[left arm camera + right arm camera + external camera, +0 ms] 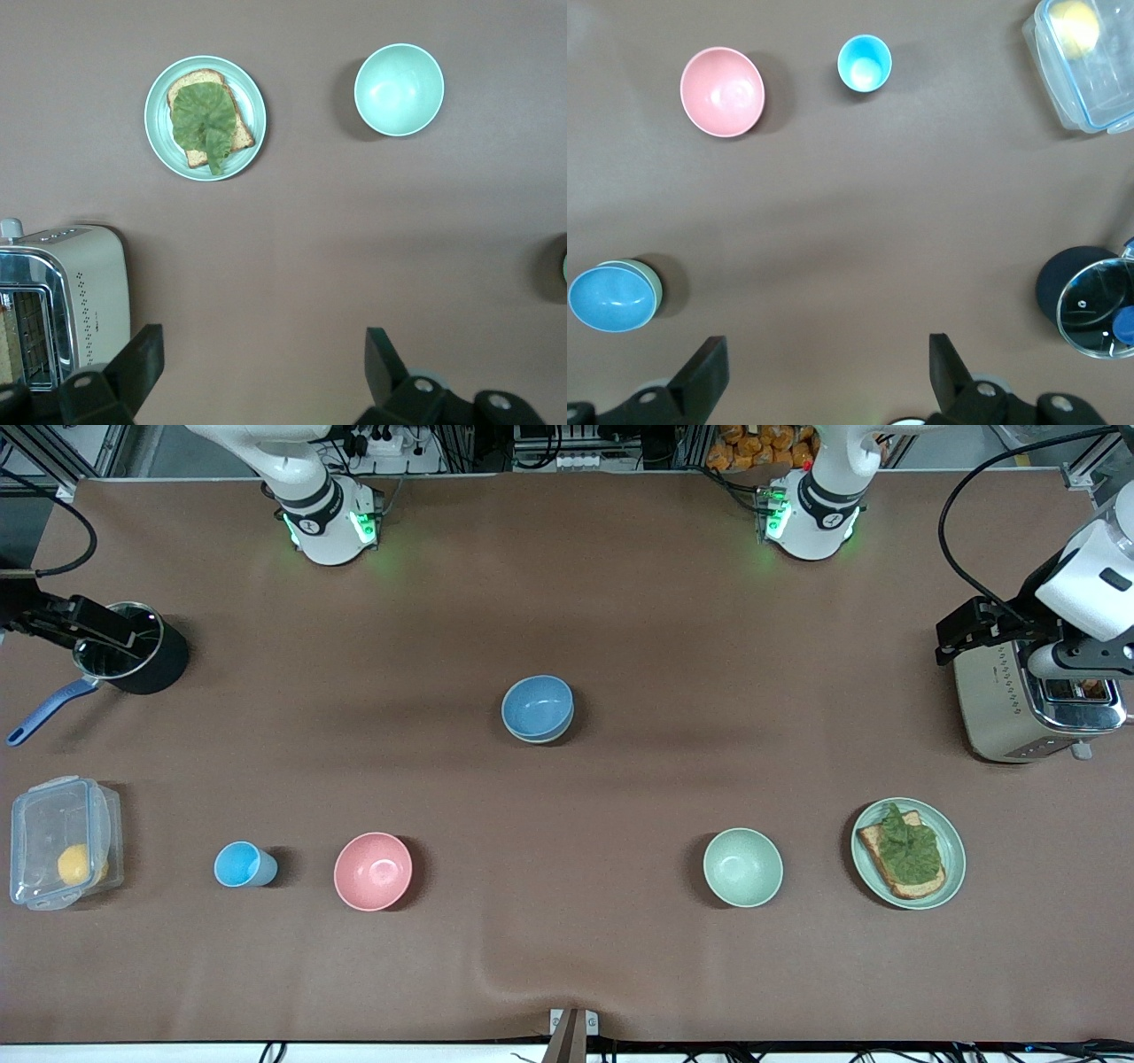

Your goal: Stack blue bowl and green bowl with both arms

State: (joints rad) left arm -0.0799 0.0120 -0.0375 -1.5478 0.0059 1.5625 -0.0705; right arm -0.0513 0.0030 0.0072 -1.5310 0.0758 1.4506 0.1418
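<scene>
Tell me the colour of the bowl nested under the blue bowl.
Sage green; its rim peeks out beneath the blue bowl, clearest in the right wrist view.

left end effector [257,376] open, raised | right end effector [824,376] open, raised

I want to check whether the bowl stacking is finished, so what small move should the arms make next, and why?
Probably none beyond holding off: the blue bowl already sits nested in the green bowl mid-table. The left gripper hangs open over the toaster, the right gripper open over the pot.
</scene>
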